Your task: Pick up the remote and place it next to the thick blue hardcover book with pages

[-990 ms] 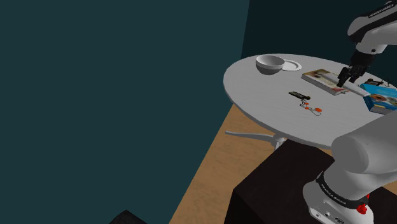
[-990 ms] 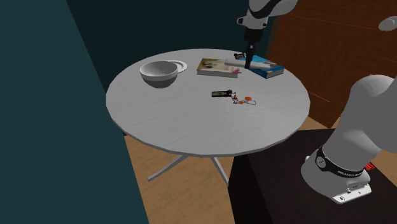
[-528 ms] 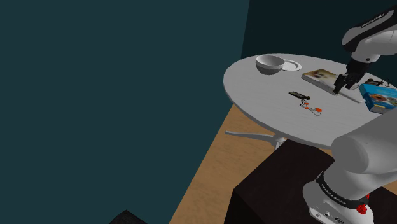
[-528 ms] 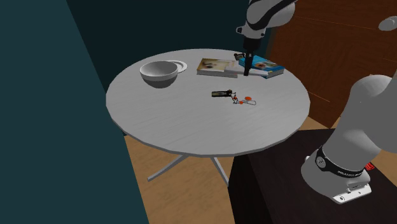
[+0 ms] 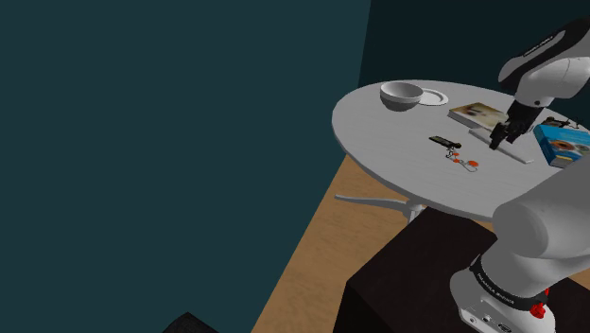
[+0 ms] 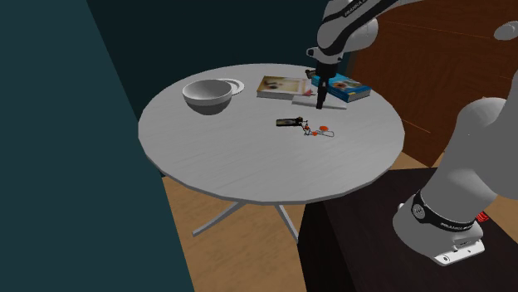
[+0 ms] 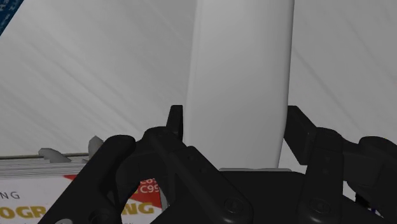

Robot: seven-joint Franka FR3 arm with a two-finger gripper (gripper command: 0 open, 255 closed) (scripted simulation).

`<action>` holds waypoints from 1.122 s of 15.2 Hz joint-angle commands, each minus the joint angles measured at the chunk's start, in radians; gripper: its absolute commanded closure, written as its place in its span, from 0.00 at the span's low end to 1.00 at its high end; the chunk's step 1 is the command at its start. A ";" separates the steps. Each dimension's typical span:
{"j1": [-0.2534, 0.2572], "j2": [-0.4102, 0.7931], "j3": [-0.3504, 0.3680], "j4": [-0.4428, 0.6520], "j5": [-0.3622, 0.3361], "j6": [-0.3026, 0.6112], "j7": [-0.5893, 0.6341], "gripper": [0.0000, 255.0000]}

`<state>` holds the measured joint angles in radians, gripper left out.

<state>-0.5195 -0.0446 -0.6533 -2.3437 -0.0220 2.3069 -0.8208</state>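
Hand (image 7: 235,116) clasping smooth white slab-shaped remote (image 7: 242,57) | round pale-grey table (image 5: 397,147) beneath | thick blue book (image 5: 565,144) near

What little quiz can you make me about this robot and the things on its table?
1. True or false: the gripper clasps the white remote between its fingers.
2. Pick one: the table top is A) round, B) square, C) triangular.
3. Count: how many books lie on the table?

Key: 1 true. 2 A. 3 two, the blue book and the picture-cover book.
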 commanded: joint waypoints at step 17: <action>-0.001 -0.063 0.009 0.035 -0.045 -0.085 0.036 0.00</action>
<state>-0.5213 -0.0873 -0.6496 -2.3262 -0.0531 2.2572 -0.7991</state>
